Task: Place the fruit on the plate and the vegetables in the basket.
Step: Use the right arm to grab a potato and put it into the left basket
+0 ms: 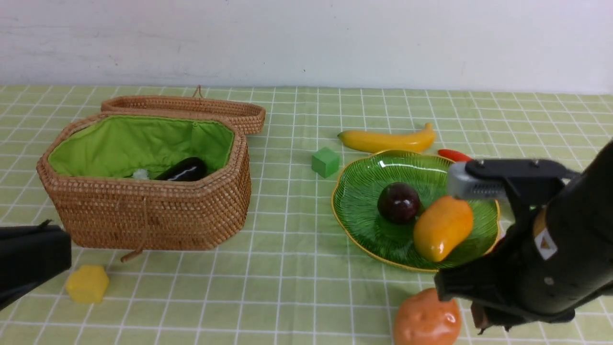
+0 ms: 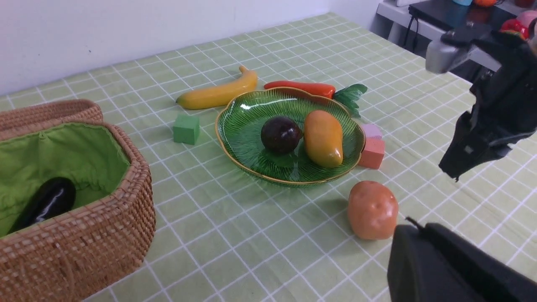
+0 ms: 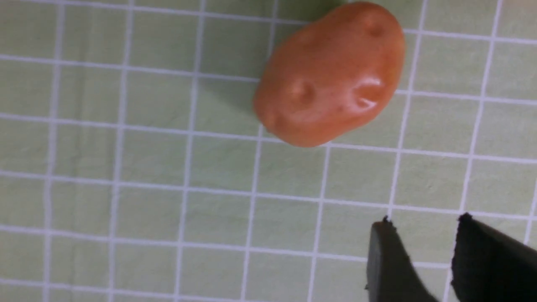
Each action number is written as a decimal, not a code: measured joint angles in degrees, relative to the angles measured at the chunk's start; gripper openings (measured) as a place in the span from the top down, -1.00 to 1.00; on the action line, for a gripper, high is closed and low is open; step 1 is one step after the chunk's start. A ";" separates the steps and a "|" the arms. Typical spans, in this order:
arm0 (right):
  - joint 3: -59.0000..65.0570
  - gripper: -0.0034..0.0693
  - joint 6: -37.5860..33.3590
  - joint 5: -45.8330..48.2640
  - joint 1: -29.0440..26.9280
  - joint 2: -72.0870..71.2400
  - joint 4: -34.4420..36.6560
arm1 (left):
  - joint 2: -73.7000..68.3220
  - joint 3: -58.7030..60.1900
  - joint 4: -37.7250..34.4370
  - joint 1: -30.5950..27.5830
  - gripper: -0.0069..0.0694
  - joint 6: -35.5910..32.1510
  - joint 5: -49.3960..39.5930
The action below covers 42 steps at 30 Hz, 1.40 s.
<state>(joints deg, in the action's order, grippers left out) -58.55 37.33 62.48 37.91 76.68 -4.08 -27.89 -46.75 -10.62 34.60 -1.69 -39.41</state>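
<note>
Potato (image 3: 331,75) beside right pincer (image 3: 423,220), apart.

Bright, even light; soft shadows; white glare on the glossy lumpy orange-brown potato (image 3: 331,75), slightly blurred close up.

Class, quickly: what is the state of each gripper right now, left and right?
Left gripper: closed, holding nothing visible.
Right gripper: open, empty, apart from the potato.
</note>
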 joint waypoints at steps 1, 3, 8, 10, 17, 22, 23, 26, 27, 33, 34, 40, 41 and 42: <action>1.69 0.02 0.61 -1.49 -1.23 0.62 -0.05 | 0.00 0.00 0.00 0.00 0.85 0.00 -0.14; 4.19 -0.20 1.40 -5.20 -3.57 1.22 0.63 | 0.00 0.00 -0.06 0.00 0.85 -0.06 -0.76; 9.12 -0.67 1.64 -19.35 -8.27 2.09 9.18 | 0.00 0.06 -0.06 0.00 0.85 -1.36 -2.43; 9.41 -0.74 1.64 -21.71 -8.56 2.84 10.59 | 0.00 0.10 -0.06 0.00 0.85 -1.35 -2.50; 9.41 -0.83 1.80 -28.56 -8.73 11.82 13.71 | 0.00 0.10 -2.12 0.00 0.85 -1.48 -2.81; 8.94 -0.84 1.87 -31.12 -8.73 14.57 15.00 | 0.00 0.10 -2.36 0.00 0.85 -1.54 -2.94; 8.86 -0.84 1.87 -31.77 -8.73 15.13 15.27 | 0.00 0.10 -2.40 0.00 0.85 -1.67 -2.99; 8.79 -0.82 1.87 -32.94 -8.67 15.87 15.58 | 0.00 0.10 -2.58 0.00 0.85 -2.33 -3.54; 8.79 -0.82 1.87 -32.97 -8.67 15.87 15.58 | 0.00 0.10 -2.58 0.00 0.85 -2.30 -3.54; 8.79 -0.77 -0.25 -33.25 -8.67 16.05 15.88 | 0.00 0.10 -3.59 0.00 0.85 -2.80 -3.84; 8.79 -0.77 -1.03 -33.19 -8.67 16.05 16.21 | 0.00 0.10 -3.63 0.00 0.85 -2.80 -3.84; 8.75 -0.76 -6.88 -32.74 -8.72 15.99 17.66 | 0.00 0.10 -3.65 0.00 0.85 -3.29 -3.84; 8.75 -0.76 -8.07 -32.63 -8.72 15.95 17.67 | 0.00 0.10 -3.71 0.00 0.85 -3.61 -3.84; 8.75 -0.76 -9.01 -32.58 -8.72 15.88 17.71 | 0.00 0.10 -3.71 0.00 0.85 -3.83 -3.84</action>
<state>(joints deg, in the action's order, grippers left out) -49.80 28.33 29.89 29.19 92.56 13.62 -27.89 -46.65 -14.33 34.60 -5.52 -43.25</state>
